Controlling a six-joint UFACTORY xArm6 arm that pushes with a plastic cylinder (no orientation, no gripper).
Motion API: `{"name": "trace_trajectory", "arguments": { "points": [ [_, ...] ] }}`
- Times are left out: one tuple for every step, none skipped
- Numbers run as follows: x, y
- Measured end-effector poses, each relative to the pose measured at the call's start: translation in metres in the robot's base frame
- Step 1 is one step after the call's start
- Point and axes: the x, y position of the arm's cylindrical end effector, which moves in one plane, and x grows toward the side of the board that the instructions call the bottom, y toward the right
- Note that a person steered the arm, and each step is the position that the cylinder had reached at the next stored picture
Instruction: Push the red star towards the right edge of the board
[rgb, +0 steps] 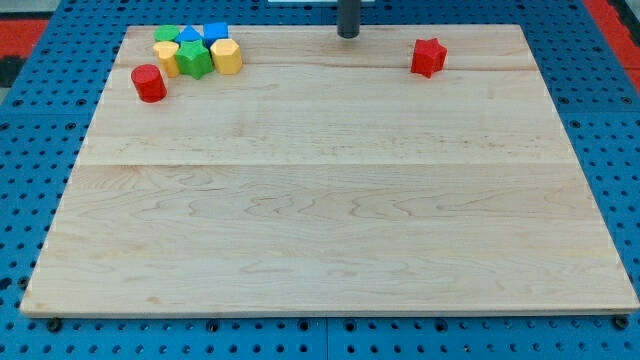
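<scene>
Toward the view's top left corner of the wooden board (330, 220) you have a tight cluster of blocks: a green cylinder (166, 35), a blue cube (216, 33), another blue block (190, 37) between them, a yellow block (167, 58), a green star (196, 59) and a yellow cylinder (227, 56). Just below and left of that cluster sits a red cylinder (149, 83), slightly apart from it. Moving right, you see my tip (347, 36) at the top edge of the board, touching no block; it is a plain rod with no fingers to open or close. Further right, near but clearly apart from my tip, the red star (428, 57) stands alone, well short of the board's right edge
</scene>
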Motion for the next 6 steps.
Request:
{"name": "trace_trajectory", "arguments": {
  "points": [
    [-0.006,0.041],
    [0.027,0.052],
    [0.062,0.096],
    [0.080,0.109],
    [0.046,0.115],
    [0.031,0.184]
  ]
}}
